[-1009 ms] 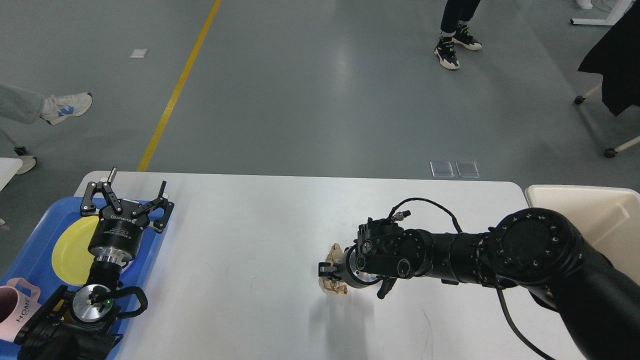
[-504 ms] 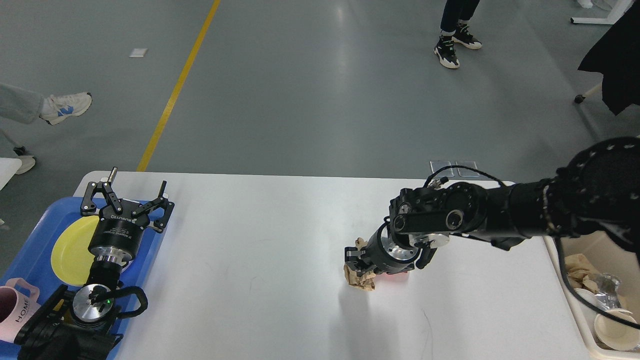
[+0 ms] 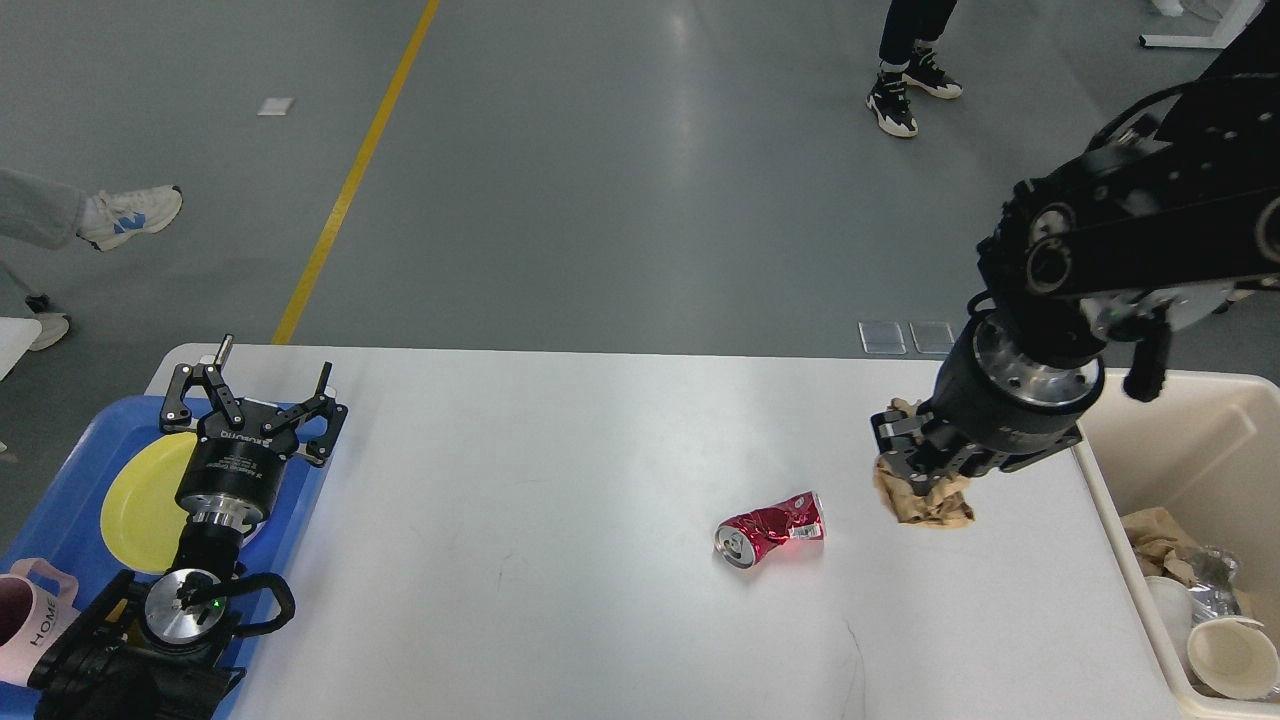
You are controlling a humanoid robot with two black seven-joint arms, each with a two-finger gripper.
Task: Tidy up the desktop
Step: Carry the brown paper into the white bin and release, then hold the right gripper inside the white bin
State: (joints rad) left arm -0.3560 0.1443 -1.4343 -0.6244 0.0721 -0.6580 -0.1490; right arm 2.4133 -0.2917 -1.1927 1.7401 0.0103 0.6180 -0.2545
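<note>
The white desktop (image 3: 520, 480) fills the lower part of the head view. My right gripper (image 3: 915, 455) is shut on a crumpled brown paper ball (image 3: 925, 502) and holds it above the desktop's right part, just left of the cream bin (image 3: 1215, 415). A crushed red can (image 3: 770, 527) lies on its side on the desktop, left of the paper ball. My left gripper (image 3: 250, 385) is open and empty, held over the blue tray (image 3: 70, 470) at the left edge.
The blue tray holds a yellow plate (image 3: 140, 500) and a pink mug (image 3: 30, 615). The cream bin holds brown paper, paper cups and crumpled foil (image 3: 1205, 600). People's feet stand on the floor beyond the table.
My right arm has lifted the paper ball and carried it right, toward the cream bin. The red can, hidden before, now shows. The left arm has not moved.
</note>
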